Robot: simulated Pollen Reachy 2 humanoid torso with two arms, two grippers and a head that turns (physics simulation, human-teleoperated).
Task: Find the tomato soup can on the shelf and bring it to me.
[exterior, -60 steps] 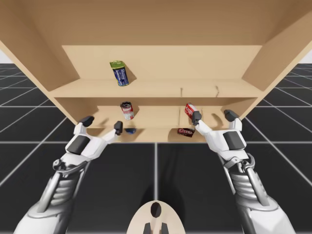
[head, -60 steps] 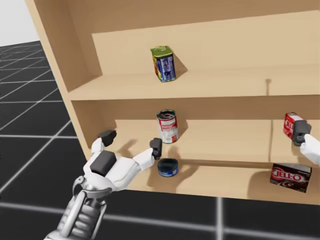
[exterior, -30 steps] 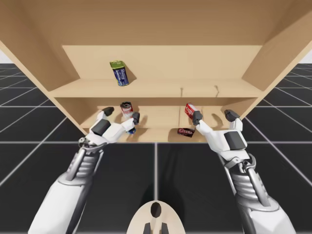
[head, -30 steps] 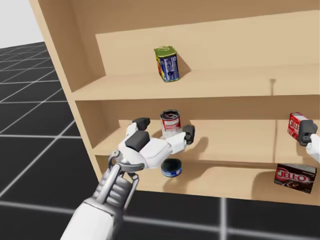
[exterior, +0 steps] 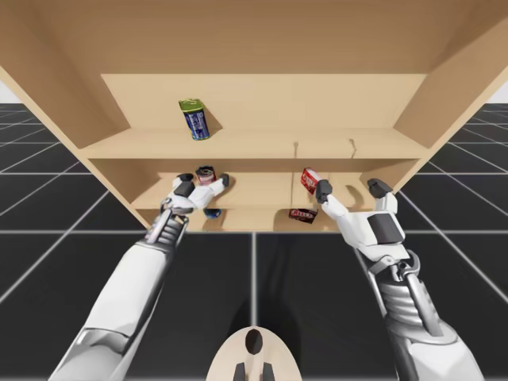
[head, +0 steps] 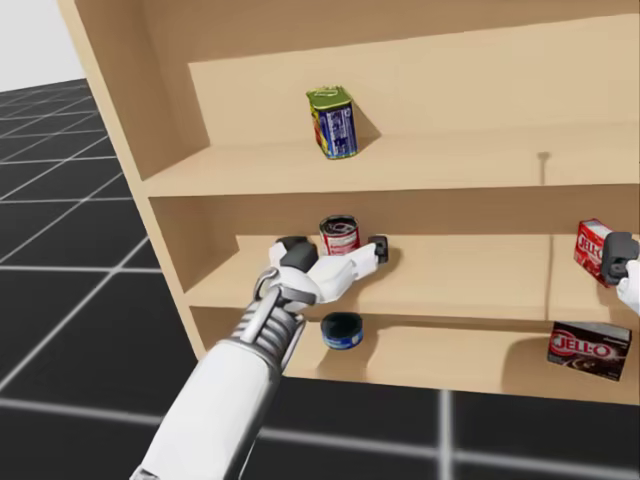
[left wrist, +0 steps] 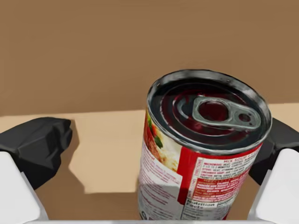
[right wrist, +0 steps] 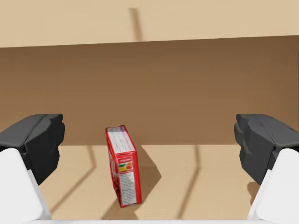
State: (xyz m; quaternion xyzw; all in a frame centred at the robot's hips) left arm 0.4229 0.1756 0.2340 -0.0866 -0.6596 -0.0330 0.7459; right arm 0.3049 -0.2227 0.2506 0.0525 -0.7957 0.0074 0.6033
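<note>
Soup can (left wrist: 201, 154) upright inside wide-spread left tool (head: 335, 251), on middle shelf (head: 460, 290)

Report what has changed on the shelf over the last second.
My left arm reached into the middle shelf. My left gripper now straddles the red and white can, fingers open and not yet shut on it. The can itself has not moved. My right gripper stayed open in front of the red box, and everything else stayed put.
</note>
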